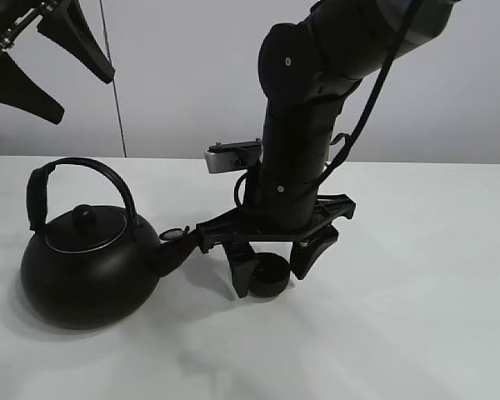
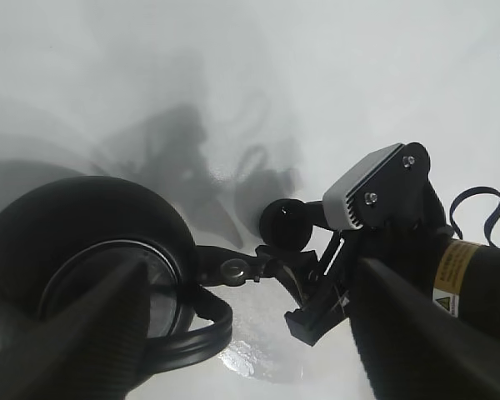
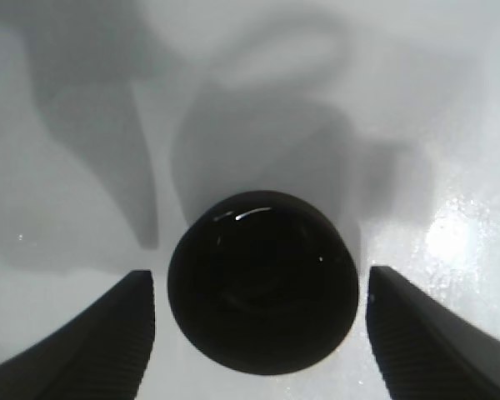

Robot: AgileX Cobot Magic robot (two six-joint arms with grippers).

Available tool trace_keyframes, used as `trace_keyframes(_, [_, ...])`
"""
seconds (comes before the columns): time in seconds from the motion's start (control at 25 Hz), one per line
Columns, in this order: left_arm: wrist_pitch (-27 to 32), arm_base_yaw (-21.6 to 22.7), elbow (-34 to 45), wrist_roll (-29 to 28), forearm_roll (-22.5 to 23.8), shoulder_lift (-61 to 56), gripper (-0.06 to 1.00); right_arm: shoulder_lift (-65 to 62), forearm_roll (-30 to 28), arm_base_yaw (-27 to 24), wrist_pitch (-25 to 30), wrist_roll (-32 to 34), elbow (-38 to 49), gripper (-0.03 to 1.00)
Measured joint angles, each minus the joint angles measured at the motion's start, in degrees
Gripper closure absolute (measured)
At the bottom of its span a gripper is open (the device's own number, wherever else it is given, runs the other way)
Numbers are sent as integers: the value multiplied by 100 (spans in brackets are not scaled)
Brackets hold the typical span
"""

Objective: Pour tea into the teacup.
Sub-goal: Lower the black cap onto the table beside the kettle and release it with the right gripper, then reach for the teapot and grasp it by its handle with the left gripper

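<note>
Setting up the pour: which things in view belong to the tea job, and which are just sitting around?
Job:
- teacup, between the fingers of the open right gripper
- kettle, standing on the table
- left gripper, open, raised above the kettle

Not the job:
- thin dark line on the back wall

Kettle (image 1: 87, 275), at 9 o'clock from the teacup (image 3: 262, 282): matt black body, looks like coated metal. Lid (image 1: 87, 229) has a thin bright metal rim. Handle (image 1: 40, 196) is duller black, prob. plastic. Teacup: glossy black, smooth, small white glints near rim. Table (image 1: 417, 317): white, smooth, slight sheen w/ sparkly spots. Right gripper (image 1: 272, 277) fingers (image 3: 417, 333): matt black, finely ribbed faces. Arm shell (image 1: 304, 100): satin black plastic. Camera housing (image 1: 232, 157): pale grey, matt.
</note>
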Motion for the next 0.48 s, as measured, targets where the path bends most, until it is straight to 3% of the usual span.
trace_keyframes(0.28, [0,0,0,0,0,0,45,-329,0,-15,27,54,0,47])
trace_keyframes(0.48, [0,0,0,0,0,0,45,-679,74,-365,64,147,0,47])
